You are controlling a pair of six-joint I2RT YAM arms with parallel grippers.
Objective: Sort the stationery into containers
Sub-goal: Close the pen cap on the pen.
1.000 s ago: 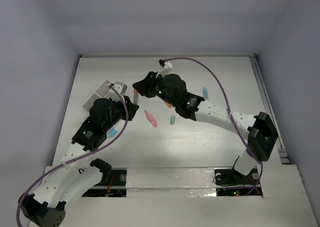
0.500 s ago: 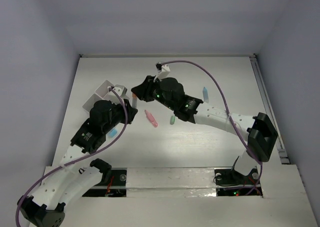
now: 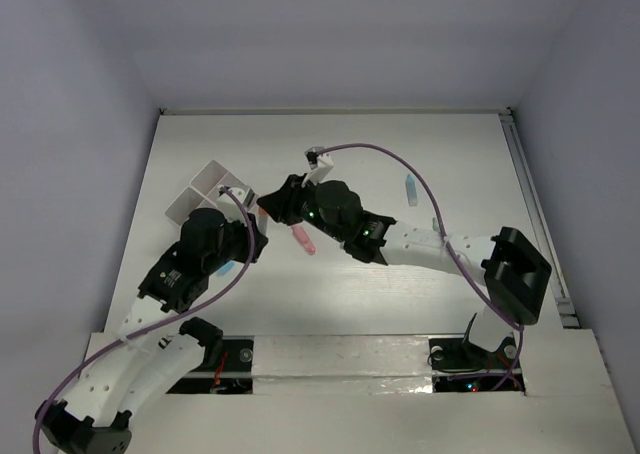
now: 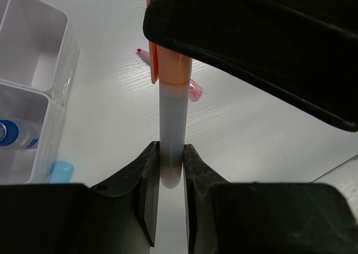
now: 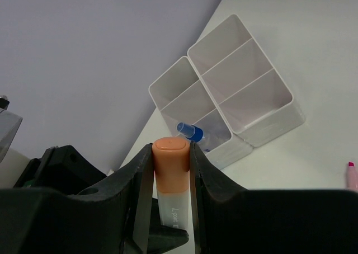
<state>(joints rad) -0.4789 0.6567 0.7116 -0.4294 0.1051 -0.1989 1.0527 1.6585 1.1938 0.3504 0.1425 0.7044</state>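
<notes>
An orange-capped marker with a pale barrel [image 4: 170, 125] is held between both grippers above the table. My left gripper [image 4: 170, 164] is shut on the barrel's end. My right gripper [image 5: 171, 153] is shut on the orange cap [image 5: 170, 156]. In the top view the two grippers meet at the marker [image 3: 263, 212], just right of the white containers [image 3: 205, 184]. The containers also show in the right wrist view [image 5: 235, 92], with a blue-white tube [image 5: 193, 133] in the nearest compartment. A pink marker [image 3: 302, 238] lies on the table below the right gripper.
A light blue marker [image 3: 409, 187] lies behind the right arm. A small light blue piece [image 4: 60, 170] lies on the table beside the containers' near wall [image 4: 56, 125]. The back wall stands close behind the containers.
The right gripper has moved left and nearer with the orange marker together with the left gripper. The right arm now covers the green marker that lay by the pink one.
</notes>
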